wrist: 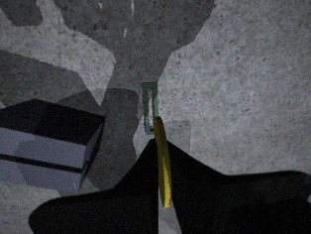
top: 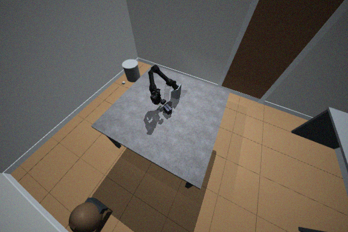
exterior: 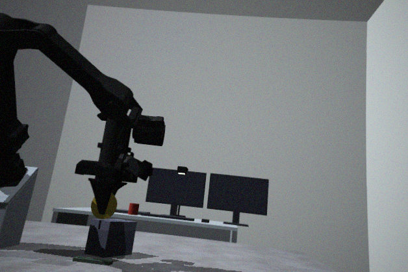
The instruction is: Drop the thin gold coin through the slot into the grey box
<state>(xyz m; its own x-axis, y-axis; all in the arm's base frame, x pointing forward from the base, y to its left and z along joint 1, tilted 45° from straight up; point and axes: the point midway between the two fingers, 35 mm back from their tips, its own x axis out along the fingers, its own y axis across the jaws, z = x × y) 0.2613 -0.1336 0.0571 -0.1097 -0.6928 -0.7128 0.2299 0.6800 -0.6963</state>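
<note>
Gold marks the single coin (exterior: pixel 103 206), a thin disc held upright and edge-on between the two black fingers of the one gripper (exterior: pixel 102 204). Those fingers are pressed nearly together, pinching the coin by its upper part, so that its lower rim hangs free below their tips. In the exterior view the coin sits in the air just above the top of the one grey box (exterior: pixel 110 237), not touching it. In the wrist view the box (wrist: pixel 47 146) lies off to the left, with one narrow dark slot (wrist: pixel 40 164) running across its lid, while the coin (wrist: pixel 162 164) points toward the single dark-green holder (wrist: pixel 150 106) lying on the grey speckled desk (wrist: pixel 238 89) below. The holder's groove holds nothing. From the top view one black arm (top: pixel 157 83) bends over the desk (top: pixel 179 144), and the box (top: pixel 168 108) shows as a small block beside the gripper; the coin is too small to make out there.
</note>
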